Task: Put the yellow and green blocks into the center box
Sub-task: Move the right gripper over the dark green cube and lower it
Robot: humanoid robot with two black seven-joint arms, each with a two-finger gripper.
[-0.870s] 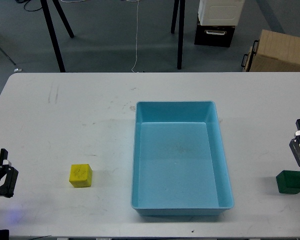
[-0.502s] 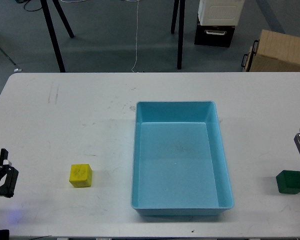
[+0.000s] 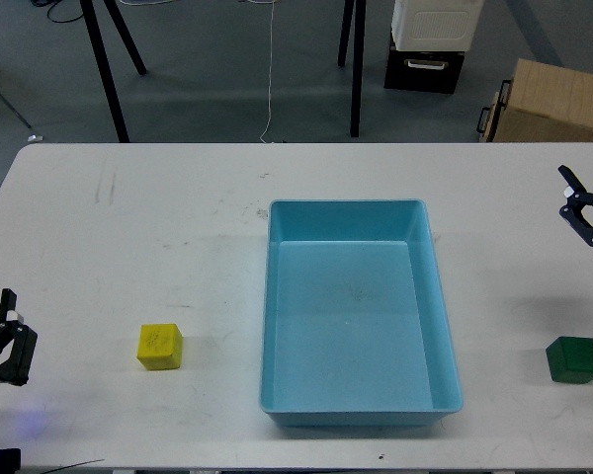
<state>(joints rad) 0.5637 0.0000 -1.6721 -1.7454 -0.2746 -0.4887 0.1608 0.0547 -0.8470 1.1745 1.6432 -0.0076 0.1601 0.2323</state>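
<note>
A yellow block (image 3: pixel 159 347) lies on the white table (image 3: pixel 158 227), left of the blue box (image 3: pixel 356 314). A green block (image 3: pixel 574 358) lies near the table's right edge. The box stands in the middle and holds nothing. My left gripper (image 3: pixel 8 336) is at the left edge, well left of the yellow block, its two fingers apart and empty. My right gripper (image 3: pixel 583 207) is at the right edge, well above the green block in the view, its fingers spread and empty.
Beyond the table's far edge are black stand legs (image 3: pixel 109 59), a white and black case (image 3: pixel 430 39) and a cardboard box (image 3: pixel 549 99) on the floor.
</note>
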